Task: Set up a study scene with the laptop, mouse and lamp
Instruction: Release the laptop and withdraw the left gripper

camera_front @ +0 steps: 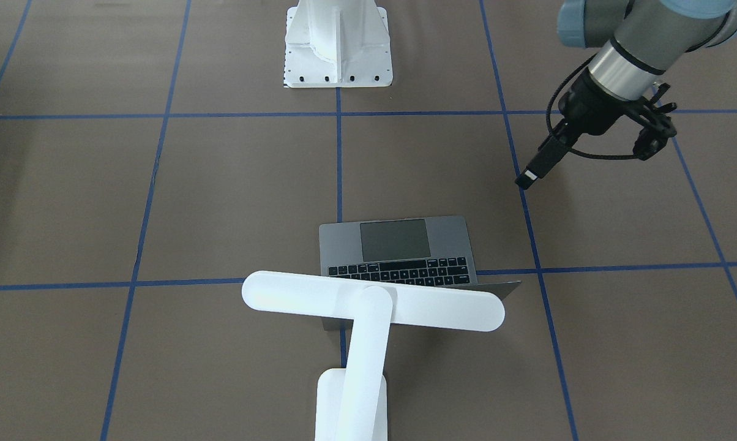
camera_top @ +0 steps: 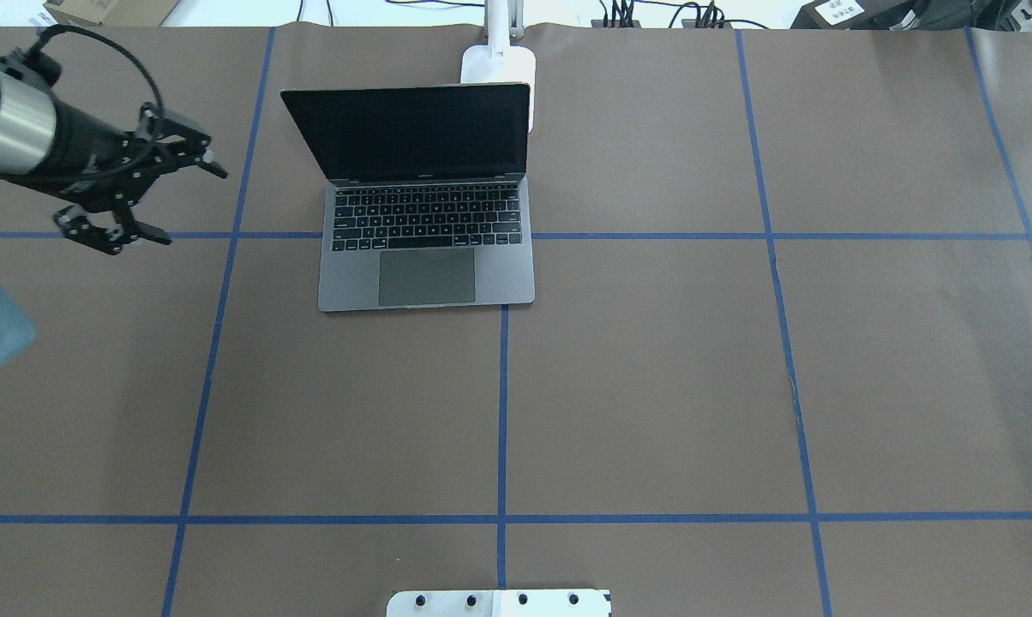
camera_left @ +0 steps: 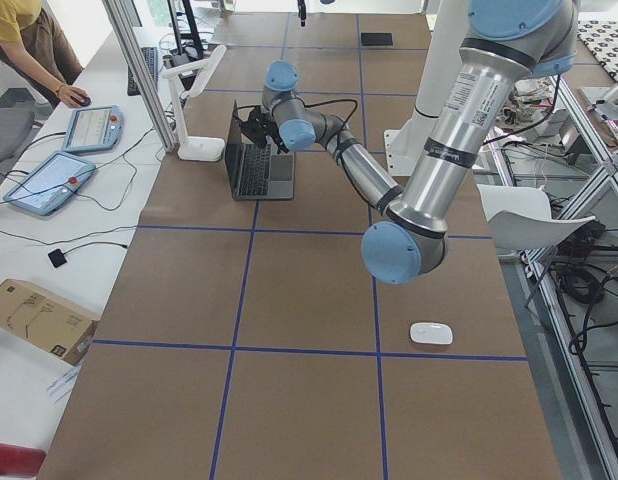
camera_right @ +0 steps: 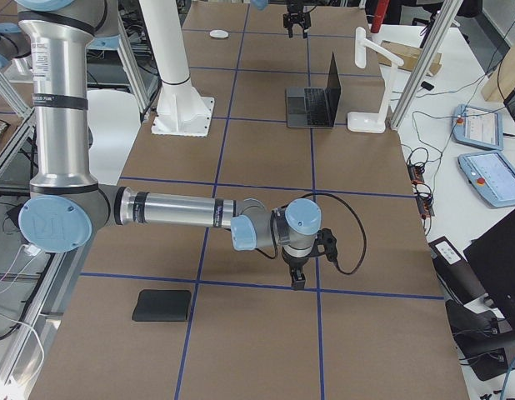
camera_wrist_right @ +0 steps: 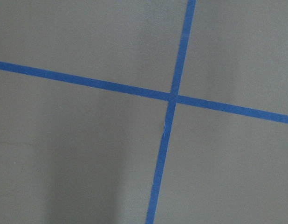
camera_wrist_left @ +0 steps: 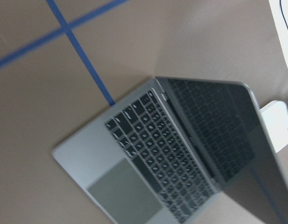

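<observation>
Left gripper [camera_top: 186,206]: jaws apart, empty, near slim space-grey metal laptop [camera_top: 426,257].
Right gripper [camera_right: 297,282]: empty, jaw state cannot be told.
Advice: grasp glossy white oval mouse [camera_left: 430,333] across its narrow sides.

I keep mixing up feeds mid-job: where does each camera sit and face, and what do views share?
Overhead: behind the robot, looking forward-down; left gripper enters left.
Front-facing: across the table, facing the base; lamp nearest, left gripper at right.
Exterior left: table's left end; left arm near, mouse close.
Exterior right: table's right end; right arm near.
Left wrist: down onto the laptop; no gripper shows.
Right wrist: down onto a tape cross; no gripper shows.
Shared: overhead and front-facing both show the laptop, mirrored.
</observation>
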Tool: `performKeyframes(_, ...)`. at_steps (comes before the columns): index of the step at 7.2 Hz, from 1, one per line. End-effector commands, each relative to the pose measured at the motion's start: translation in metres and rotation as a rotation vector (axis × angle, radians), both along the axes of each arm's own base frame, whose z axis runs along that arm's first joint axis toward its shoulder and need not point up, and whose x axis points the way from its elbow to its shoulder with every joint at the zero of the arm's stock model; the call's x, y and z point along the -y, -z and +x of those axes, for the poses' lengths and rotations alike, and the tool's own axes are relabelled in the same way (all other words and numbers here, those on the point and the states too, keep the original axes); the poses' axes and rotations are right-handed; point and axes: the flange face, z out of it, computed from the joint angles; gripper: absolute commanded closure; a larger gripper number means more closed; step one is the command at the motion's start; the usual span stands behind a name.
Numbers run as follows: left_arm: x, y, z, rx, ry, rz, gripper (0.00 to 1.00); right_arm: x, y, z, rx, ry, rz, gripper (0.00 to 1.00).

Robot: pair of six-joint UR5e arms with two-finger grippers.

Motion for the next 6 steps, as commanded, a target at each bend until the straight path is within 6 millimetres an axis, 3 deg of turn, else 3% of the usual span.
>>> performKeyframes(1,-0.019,-0.086,-0.103,0.087,-0.124,0.17,0.0,-0.003,-0.002,0.001,0.002,0.0,0.007,0.0)
performKeyframes(4,-0.078,-0.228,-0.237,0.333,-0.35,0.54,0.0,0.002,0.018,-0.001,0.013,0.0,0.042,0.0)
performKeyframes(5,-0.097,-0.271,-0.265,0.383,-0.437,0.63,0.0,-0.008,0.015,-0.004,0.075,0.012,0.021,0.0)
performKeyframes(6,-0.103,-0.307,-0.28,0.395,-0.46,0.621,0.0,-0.045,0.009,0.0,0.095,0.021,0.005,0.0)
